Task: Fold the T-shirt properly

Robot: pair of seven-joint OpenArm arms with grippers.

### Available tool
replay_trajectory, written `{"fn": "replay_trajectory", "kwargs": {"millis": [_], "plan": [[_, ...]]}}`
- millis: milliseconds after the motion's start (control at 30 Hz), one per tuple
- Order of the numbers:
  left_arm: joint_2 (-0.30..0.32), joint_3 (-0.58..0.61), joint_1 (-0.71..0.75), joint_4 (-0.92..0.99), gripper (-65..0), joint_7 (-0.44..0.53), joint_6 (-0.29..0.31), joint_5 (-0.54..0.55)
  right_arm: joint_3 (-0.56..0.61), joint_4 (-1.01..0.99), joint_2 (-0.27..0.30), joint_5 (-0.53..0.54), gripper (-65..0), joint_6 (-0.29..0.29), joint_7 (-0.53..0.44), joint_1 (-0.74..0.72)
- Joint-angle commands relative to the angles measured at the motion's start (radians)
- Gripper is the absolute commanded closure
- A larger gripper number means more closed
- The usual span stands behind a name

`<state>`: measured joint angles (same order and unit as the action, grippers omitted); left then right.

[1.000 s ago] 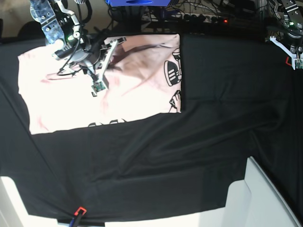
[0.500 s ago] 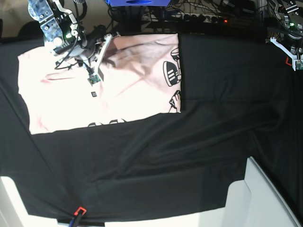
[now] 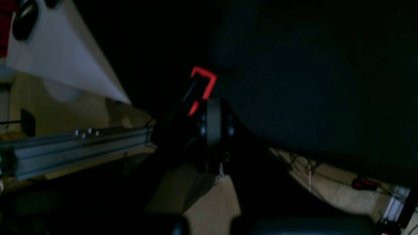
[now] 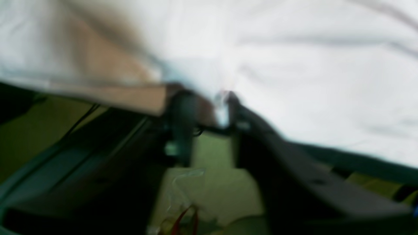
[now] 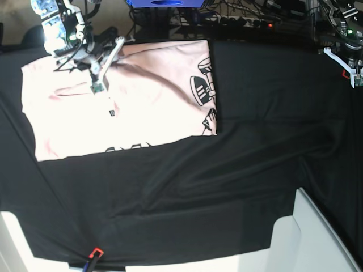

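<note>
Black cloth [image 5: 238, 170] covers the worktop; the T-shirt [image 5: 130, 102] lies folded flat at my far corner on the right arm's side, black print showing along two edges. My right hand [image 5: 102, 68] sits above its far edge, jaws parted, gripping nothing. My left hand [image 5: 347, 63] is closed and empty over the opposite far corner

I see my left tool [image 3: 212, 130] closed, dark, over the black cloth [image 3: 310, 81]; a red clip [image 3: 204, 81] just beyond.
</note>
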<state>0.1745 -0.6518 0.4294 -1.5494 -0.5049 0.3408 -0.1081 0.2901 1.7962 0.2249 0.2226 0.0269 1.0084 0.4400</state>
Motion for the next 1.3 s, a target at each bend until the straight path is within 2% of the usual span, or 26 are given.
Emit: {"fn": "replay_trajectory", "kwargs": {"millis": [0,67,100,333,467,500,533,567,633,667,767,833,933,1167,1267], "plan": [[0.015,-0.006,0.004,-0.013,0.0,0.015,-0.01,-0.005,-0.004,0.02,-0.002,0.001,-26.8,-0.002,-0.004,0.004],[0.015,-0.006,0.004,-0.015,0.0,0.015,-0.01,-0.003,-0.001,0.02,-0.012,0.004,-34.2,-0.002,0.0,0.015],[0.015,-0.006,0.004,-0.015,0.0,0.015,-0.01,-0.003,-0.004,0.024,-0.015,0.004,-35.4,-0.002,0.0,0.026],[0.015,-0.006,0.003,-0.015,0.0,0.015,-0.01,-0.002,-0.045,0.167,-0.011,-0.001,-35.3,-0.002,-0.007,0.052],[0.015,0.042,0.004,-0.015,0.0,0.015,-0.01,-0.003,-0.065,0.161,-0.011,-0.001,-35.0,-0.003,-0.009,-0.016],[0.015,0.053,0.004,-0.015,0.0,0.015,-0.01,-0.005,-0.065,0.162,-0.011,0.001,-33.5,-0.003,-0.009,-0.025],[0.015,0.063,0.004,-0.016,0.0,0.015,-0.01,-0.002,-0.065,0.162,-0.014,0.001,-29.0,-0.005,-0.009,-0.042],[0.015,0.071,0.004,-0.016,0.0,0.013,-0.01,-0.002,-0.065,0.161,-0.015,0.004,-21.5,-0.005,-0.009,-0.057],[0.006,0.076,0.004,-0.021,0.0,0.013,-0.01,-0.002,-0.065,0.144,-0.019,0.004,-2.3,-0.005,-0.009,-0.068],[-0.005,0.073,0.004,-0.023,0.0,0.013,-0.01,-0.005,-0.065,0.132,-0.019,0.004,0.0,-0.005,-0.009,-0.074],[-0.011,0.073,0.003,-0.024,0.0,0.013,-0.01,-0.002,-0.065,0.103,-0.023,0.004,-3.2,-0.005,-0.009,-0.079],[-0.013,0.073,0.003,-0.024,0.0,0.013,-0.01,-0.002,-0.07,0.083,-0.042,0.001,-0.1,-0.005,-0.009,-0.079],[-0.026,0.088,-0.019,-0.023,0.0,0.013,-0.01,-0.003,-0.071,0.018,-0.045,0.001,0.0,-0.005,-0.012,-0.091],[-0.034,0.203,-0.025,-0.026,0.0,0.013,-0.01,0.0,-0.071,-0.195,-0.043,-0.001,0.0,-0.005,-0.13,-0.122],[-0.036,0.27,-0.042,-0.041,0.0,0.012,-0.012,0.0,-0.071,-0.263,-0.042,-0.001,0.0,-0.005,-0.151,-0.137]]}}
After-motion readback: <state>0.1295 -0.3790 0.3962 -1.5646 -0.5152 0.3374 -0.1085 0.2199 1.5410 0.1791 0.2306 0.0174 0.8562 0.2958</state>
